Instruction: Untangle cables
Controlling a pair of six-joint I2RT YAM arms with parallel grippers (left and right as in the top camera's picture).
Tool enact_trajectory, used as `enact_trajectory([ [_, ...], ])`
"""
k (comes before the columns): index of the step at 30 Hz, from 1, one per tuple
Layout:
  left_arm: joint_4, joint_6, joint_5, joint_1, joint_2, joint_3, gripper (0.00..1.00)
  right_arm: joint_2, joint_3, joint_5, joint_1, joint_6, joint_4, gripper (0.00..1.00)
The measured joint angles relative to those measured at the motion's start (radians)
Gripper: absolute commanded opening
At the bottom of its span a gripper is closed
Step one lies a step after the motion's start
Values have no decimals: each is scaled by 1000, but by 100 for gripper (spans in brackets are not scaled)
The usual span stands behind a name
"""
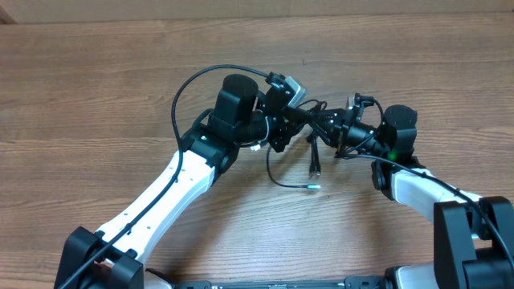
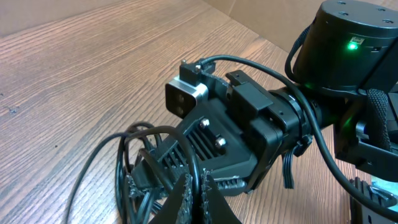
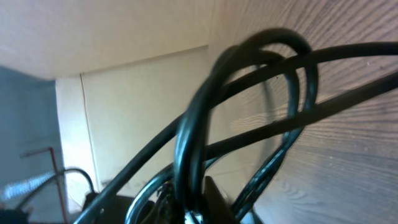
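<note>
Glossy thin black cables [image 3: 198, 118] loop, pinched by left end effector [image 2: 194, 185] and right end effector [image 1: 329, 125].

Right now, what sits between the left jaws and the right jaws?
The bunched cables span that gap, strands drooping toward the table. The overhead view shows it; the left wrist view shows loops there too.

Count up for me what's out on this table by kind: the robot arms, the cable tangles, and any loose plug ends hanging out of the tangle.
Robot arms: 2 (left arm, right arm)
Bunch of cables: 1, with the cords too knotted to count singly
Loose plug ends: 3 (two upper plug ends, lower plug end)
Total: 6
</note>
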Motion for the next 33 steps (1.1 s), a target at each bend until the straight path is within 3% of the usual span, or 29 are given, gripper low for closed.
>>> enact_trajectory([
  [8, -29, 0, -51, 0, 0, 0, 4, 0, 0, -3, 0, 1, 0, 4],
  [22, -189, 0, -420, 1, -2, 0, 4, 0, 0, -150, 0, 1, 1, 4],
  [28, -229, 0, -470, 28, -2, 0, 4, 0, 0, -231, 0, 17, 70, 4],
  [33, -261, 0, -486, 62, -2, 0, 4, 0, -1, -267, 1, 76, 231, 4],
])
